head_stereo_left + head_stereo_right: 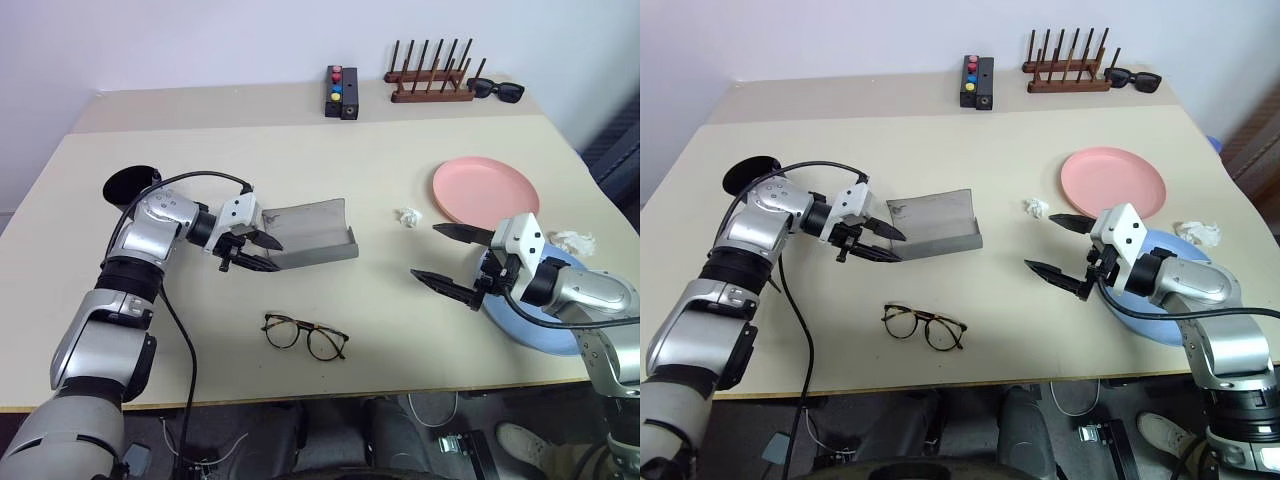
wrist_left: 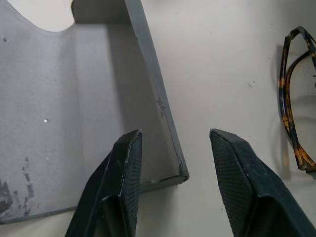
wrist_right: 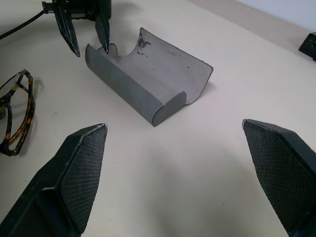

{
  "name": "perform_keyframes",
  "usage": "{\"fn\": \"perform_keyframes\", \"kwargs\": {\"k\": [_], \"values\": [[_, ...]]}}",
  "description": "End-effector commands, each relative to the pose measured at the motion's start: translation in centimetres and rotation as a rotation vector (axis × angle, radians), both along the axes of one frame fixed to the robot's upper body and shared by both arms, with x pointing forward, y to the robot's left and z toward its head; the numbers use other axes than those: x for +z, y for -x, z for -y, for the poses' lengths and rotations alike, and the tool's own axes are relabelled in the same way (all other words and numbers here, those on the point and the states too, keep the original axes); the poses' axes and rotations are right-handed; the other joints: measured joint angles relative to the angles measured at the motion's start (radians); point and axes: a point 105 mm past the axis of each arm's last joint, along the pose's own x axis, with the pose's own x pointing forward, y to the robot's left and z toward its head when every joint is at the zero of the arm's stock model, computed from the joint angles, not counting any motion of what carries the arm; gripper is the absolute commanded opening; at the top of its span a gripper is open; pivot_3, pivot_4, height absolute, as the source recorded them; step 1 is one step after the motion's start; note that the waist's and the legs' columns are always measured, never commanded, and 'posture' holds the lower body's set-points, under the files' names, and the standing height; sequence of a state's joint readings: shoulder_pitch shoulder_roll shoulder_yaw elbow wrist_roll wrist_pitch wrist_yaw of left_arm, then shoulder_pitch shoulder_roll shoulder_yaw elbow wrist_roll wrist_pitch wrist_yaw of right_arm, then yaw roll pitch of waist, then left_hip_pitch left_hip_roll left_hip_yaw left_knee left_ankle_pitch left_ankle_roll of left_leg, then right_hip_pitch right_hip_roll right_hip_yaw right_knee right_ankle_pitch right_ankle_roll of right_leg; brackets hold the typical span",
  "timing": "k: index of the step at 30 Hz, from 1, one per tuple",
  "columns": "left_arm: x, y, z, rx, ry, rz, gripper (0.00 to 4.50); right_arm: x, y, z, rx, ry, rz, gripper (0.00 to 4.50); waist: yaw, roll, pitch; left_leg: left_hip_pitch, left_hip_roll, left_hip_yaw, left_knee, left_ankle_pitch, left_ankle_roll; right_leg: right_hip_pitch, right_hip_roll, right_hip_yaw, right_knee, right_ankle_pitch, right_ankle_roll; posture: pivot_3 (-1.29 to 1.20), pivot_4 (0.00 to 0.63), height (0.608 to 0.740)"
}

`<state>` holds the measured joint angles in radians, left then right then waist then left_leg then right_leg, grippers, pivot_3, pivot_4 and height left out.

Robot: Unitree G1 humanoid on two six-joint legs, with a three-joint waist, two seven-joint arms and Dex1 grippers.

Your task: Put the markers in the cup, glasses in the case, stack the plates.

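Grey spectacle case (image 1: pixel 312 233) lies open, scuffed inside; left gripper (image 1: pixel 252 252) straddles its near side wall, fingers parted. Tortoiseshell glasses (image 1: pixel 305 336) lie near the case; right gripper (image 1: pixel 447 259) spread wide.

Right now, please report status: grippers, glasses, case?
Left gripper open at case edge; right gripper open, empty. Case open. Glasses on table, unobstructed.

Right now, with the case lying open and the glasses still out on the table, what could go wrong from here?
1. The left gripper straddles the near wall of the open case with its jaws apart; nothing pins the case, so it could slide or swing shut.
2. The glasses lie folded; their arms may catch on the case wall.
3. The open right gripper hangs over the blue plate and may nudge it.
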<state>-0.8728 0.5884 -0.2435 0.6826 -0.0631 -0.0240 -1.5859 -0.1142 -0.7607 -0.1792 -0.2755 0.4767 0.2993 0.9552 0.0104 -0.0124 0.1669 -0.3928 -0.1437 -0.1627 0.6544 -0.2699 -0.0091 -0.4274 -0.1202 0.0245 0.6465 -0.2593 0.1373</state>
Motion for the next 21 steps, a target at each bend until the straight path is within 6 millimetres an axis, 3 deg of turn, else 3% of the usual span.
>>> {"fn": "perform_keyframes", "kwargs": {"k": [1,7,10,13,21], "values": [[0.5,0.0,0.0,-0.007,-0.022,0.028,2.16,1.1,0.2,-0.5,0.018,-0.006,0.046,4.5,-0.001,0.0,0.0,0.0,0.0,0.0,0.0,0.0,0.0,0.0,0.0,0.0,0.0,0.0,0.0,0.0,0.15,0.74],[-0.4,-0.3,0.5,-0.005,-0.051,0.046,2.16,1.0,0.3,-0.4,0.011,-0.009,0.045,4.5,0.001,0.0,0.0,0.0,0.0,0.0,0.0,0.0,0.0,0.0,0.0,0.0,0.0,0.0,0.0,0.0,0.15,0.74],[-0.7,-0.5,0.6,0.005,-0.057,0.057,1.39,1.0,0.4,-0.4,0.007,-0.01,0.045,4.5,0.0,0.0,0.0,0.0,0.0,0.0,0.0,0.0,0.0,0.0,0.0,0.0,0.0,0.0,0.0,0.0,0.15,0.74],[-1.0,-0.5,0.8,0.006,-0.06,0.056,0.03,1.0,0.5,-0.3,0.003,-0.011,0.044,4.5,0.001,0.0,0.0,0.0,0.0,0.0,0.0,0.0,0.0,0.0,0.0,0.0,0.0,0.0,0.0,0.0,0.15,0.74],[-1.3,-0.5,0.3,0.032,-0.048,0.068,0.03,0.9,0.5,0.0,-0.011,-0.009,0.044,4.5,0.0,0.0,0.0,0.0,0.0,0.0,0.0,0.0,0.0,0.0,0.0,0.0,0.0,0.0,0.0,0.0,0.15,0.74]]}}
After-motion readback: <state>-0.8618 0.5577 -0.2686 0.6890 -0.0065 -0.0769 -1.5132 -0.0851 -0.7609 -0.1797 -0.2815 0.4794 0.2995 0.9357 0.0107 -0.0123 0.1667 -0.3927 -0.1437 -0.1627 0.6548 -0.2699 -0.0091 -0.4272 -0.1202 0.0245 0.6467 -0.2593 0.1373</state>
